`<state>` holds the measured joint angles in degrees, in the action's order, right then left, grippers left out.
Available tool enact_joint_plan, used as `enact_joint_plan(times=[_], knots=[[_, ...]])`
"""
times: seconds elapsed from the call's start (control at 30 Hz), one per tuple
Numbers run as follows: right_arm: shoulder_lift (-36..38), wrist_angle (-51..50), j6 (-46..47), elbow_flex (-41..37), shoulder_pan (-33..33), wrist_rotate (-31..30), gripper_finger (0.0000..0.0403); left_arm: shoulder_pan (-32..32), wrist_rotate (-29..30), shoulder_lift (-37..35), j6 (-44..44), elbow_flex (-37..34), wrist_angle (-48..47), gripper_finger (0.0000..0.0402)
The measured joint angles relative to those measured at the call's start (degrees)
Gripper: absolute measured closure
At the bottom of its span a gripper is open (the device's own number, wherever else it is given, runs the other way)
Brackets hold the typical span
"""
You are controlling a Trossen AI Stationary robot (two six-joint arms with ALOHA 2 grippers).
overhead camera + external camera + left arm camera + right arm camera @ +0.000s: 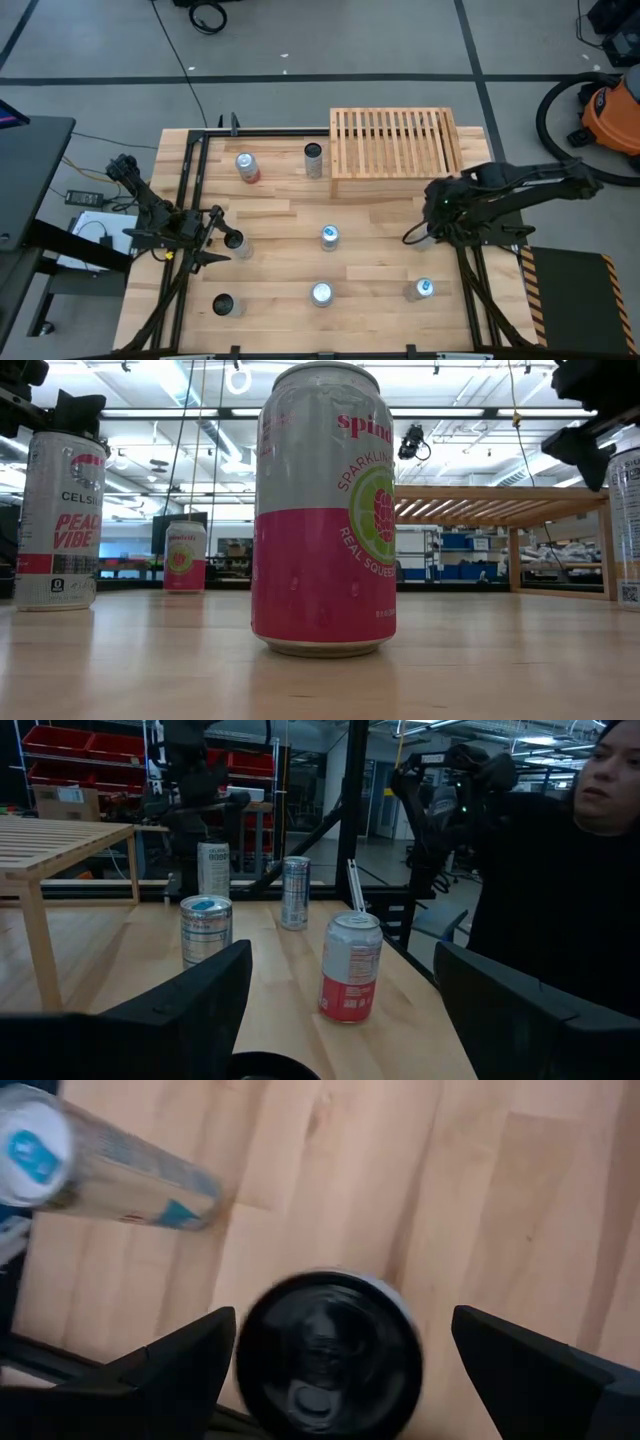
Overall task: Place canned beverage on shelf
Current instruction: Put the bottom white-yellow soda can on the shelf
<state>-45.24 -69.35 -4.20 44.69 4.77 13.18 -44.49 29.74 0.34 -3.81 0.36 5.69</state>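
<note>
Farthest from the shelf (395, 143): three cans. Midway: three. Beside it: two. Eight cans in all, one shelf. The right gripper (345, 1345), jaws wide, straddles a black-topped can (325, 1370) just short of the shelf. The left gripper (222, 240) is also wide, at a midway can well off. Risk: an off-centre closure tips the can.

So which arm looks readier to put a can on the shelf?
Probably the right: its open fingers straddle a black-topped can, and it sits near the shelf. The left arm is farther away.
</note>
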Motion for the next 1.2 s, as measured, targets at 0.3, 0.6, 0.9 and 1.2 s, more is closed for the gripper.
enact_joint_plan(times=[0.3, 0.6, 0.9, 1.2], knots=[[-3.7, -0.8, 4.5, 0.0, 0.4, -1.4, 0.0033, 0.0, 0.0, 0.0, 0.0, 0.0, 0.0, 0.0086], [-6.3, -1.3, 4.7, 0.0, 0.3, -1.5, 0.0077, 0.0, 0.0, 0.0, 0.1, 0.0, 0.0, 0.0086], [-6.8, -0.8, 4.5, 0.1, 0.3, -2.1, 0.0128, 0.0, 0.0, 0.0, 0.1, 0.0, 0.0, 0.0086], [-6.9, -0.1, 7.6, 0.1, 0.3, -2.8, 0.0128, 0.0, 0.0, 0.0, 0.1, 0.0, 0.0, 0.0086]])
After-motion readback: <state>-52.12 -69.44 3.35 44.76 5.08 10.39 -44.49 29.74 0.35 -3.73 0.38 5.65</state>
